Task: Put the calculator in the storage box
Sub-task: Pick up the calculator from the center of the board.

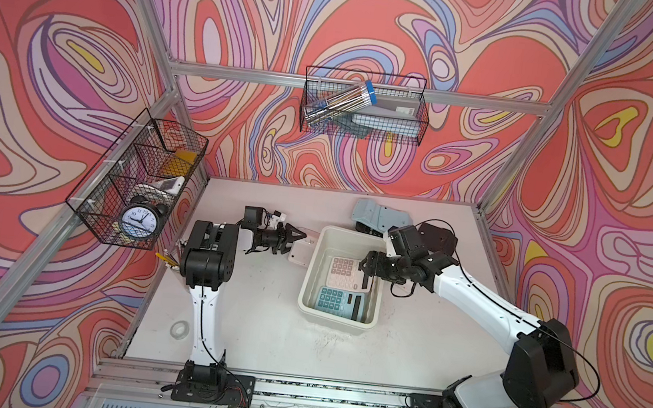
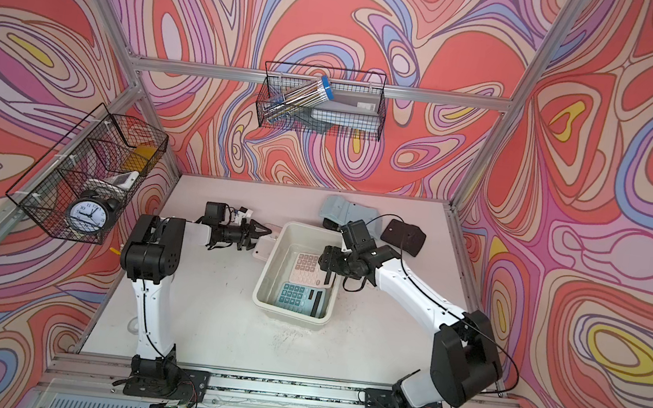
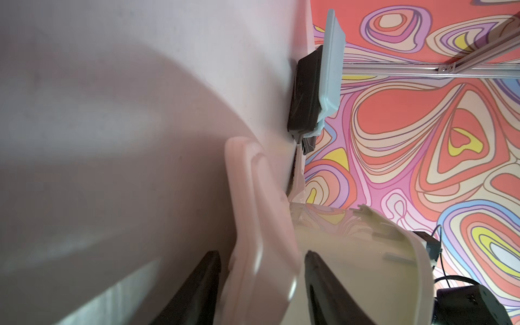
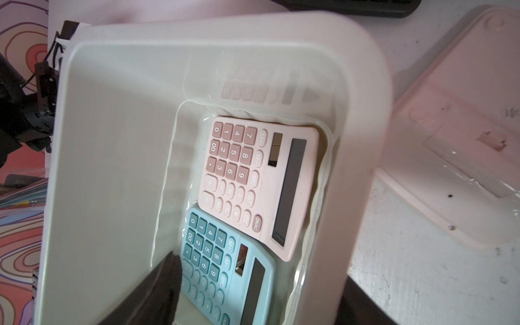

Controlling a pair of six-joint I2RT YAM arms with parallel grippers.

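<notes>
Here the left tool straddles the face-down pink calculator on the tabletop beside the storage box, its grip impossible to tell, while the right tool hangs released over the box.

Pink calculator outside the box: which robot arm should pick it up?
Left. The left gripper has its fingers either side of the upside-down pink calculator, next to the storage box. The right gripper is farther, at the box's opposite wall.
</notes>
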